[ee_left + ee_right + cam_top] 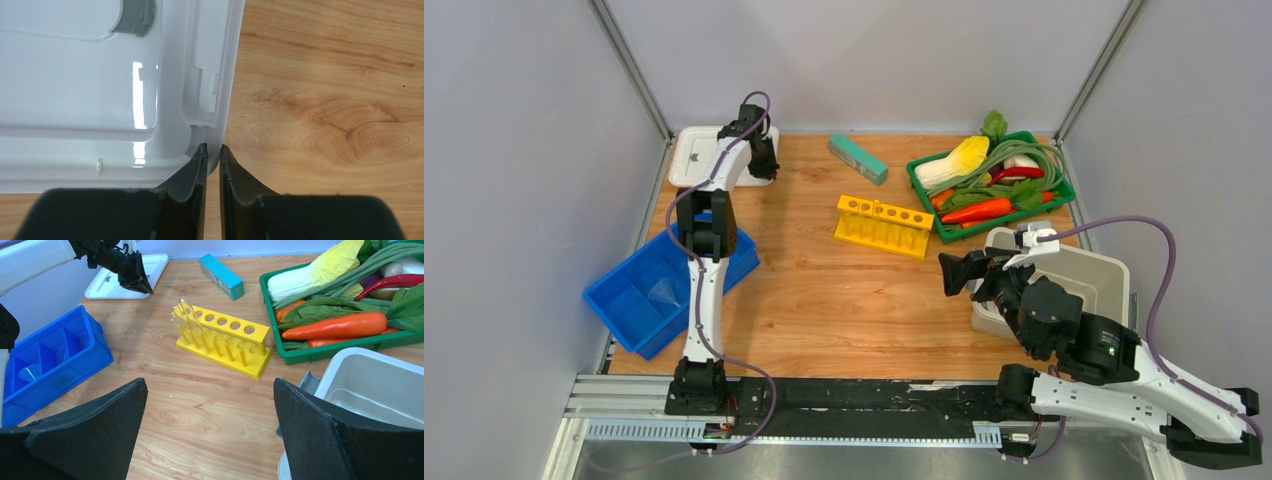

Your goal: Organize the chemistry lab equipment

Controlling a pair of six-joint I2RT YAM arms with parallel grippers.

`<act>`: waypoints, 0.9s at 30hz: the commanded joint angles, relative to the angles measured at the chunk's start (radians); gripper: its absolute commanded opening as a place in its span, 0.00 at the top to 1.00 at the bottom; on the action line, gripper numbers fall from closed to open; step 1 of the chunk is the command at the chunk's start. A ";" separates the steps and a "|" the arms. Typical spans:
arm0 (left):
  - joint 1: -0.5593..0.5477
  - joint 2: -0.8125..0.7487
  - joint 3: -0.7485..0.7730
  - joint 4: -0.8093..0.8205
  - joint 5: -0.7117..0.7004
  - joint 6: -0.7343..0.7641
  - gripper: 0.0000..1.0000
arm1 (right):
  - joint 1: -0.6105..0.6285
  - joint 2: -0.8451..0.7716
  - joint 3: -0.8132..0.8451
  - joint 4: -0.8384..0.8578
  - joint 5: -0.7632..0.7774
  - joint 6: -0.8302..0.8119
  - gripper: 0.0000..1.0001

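A yellow rack [883, 226], long and pierced by a row of round holes, is seen near the middle of the counter [824, 300], with a few clear tubes stood in its left end. A clear funnel [29, 372] is held in the blue bin [90, 347] at 9 o'clock. The rack is set at 4 o'clock from the left hand [212, 150], well apart. That hand's fingers are drawn nearly together at the corner rim of a white tray [75, 75] at 11 o'clock. Whether the rim is pinched cannot be told. The right hand [210, 383] is spread wide with nothing in it, by a grey tub [1104, 262], with the rack at 11 o'clock from it.
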 commanded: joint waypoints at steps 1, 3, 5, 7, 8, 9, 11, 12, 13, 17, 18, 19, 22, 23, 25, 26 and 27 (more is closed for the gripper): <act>-0.011 -0.028 -0.001 -0.022 0.004 0.010 0.87 | -0.003 -0.031 0.012 0.010 0.019 0.001 0.00; -0.022 -0.060 -0.027 0.007 0.009 0.033 0.94 | -0.003 -0.042 0.009 0.012 0.010 0.015 0.00; -0.042 -0.097 -0.050 0.037 0.007 0.068 1.00 | -0.003 -0.045 0.007 0.017 -0.002 0.029 0.00; -0.060 -0.138 -0.055 0.053 0.016 0.108 1.00 | -0.003 -0.039 0.001 0.027 -0.022 0.034 0.00; -0.068 -0.161 -0.056 0.064 0.027 0.125 1.00 | -0.003 -0.033 0.001 0.029 -0.028 0.040 0.00; -0.074 -0.180 -0.056 0.081 0.052 0.139 1.00 | -0.003 -0.027 0.003 0.026 -0.031 0.052 0.00; -0.082 -0.226 -0.061 0.113 0.090 0.161 1.00 | -0.003 -0.019 0.001 0.023 -0.036 0.066 0.00; -0.080 -0.241 -0.063 0.130 0.110 0.167 1.00 | -0.003 -0.018 -0.001 0.023 -0.037 0.073 0.00; -0.080 -0.261 -0.067 0.144 0.130 0.171 1.00 | -0.003 -0.018 -0.004 0.024 -0.039 0.080 0.00; -0.083 -0.336 -0.078 0.173 0.167 0.179 1.00 | -0.003 -0.024 -0.022 0.040 -0.045 0.090 0.00; -0.083 -0.364 -0.084 0.178 0.176 0.173 1.00 | -0.001 -0.022 -0.034 0.050 -0.041 0.087 0.00; -0.083 -0.388 -0.098 0.188 0.190 0.164 1.00 | -0.003 -0.018 -0.042 0.064 -0.039 0.086 0.00; -0.082 -0.483 -0.148 0.234 0.222 0.130 1.00 | -0.003 0.014 -0.047 0.110 -0.047 0.066 0.00; -0.083 -0.517 -0.162 0.247 0.228 0.121 1.00 | -0.003 0.034 -0.040 0.124 -0.057 0.061 0.00; -0.083 -0.580 -0.196 0.271 0.245 0.104 1.00 | -0.003 0.076 -0.014 0.142 -0.065 0.049 0.00; -0.083 -0.612 -0.217 0.282 0.254 0.093 1.00 | -0.003 0.099 -0.001 0.147 -0.070 0.043 0.00; -0.083 -0.640 -0.236 0.293 0.263 0.087 1.00 | -0.003 0.119 0.009 0.164 -0.077 0.032 0.00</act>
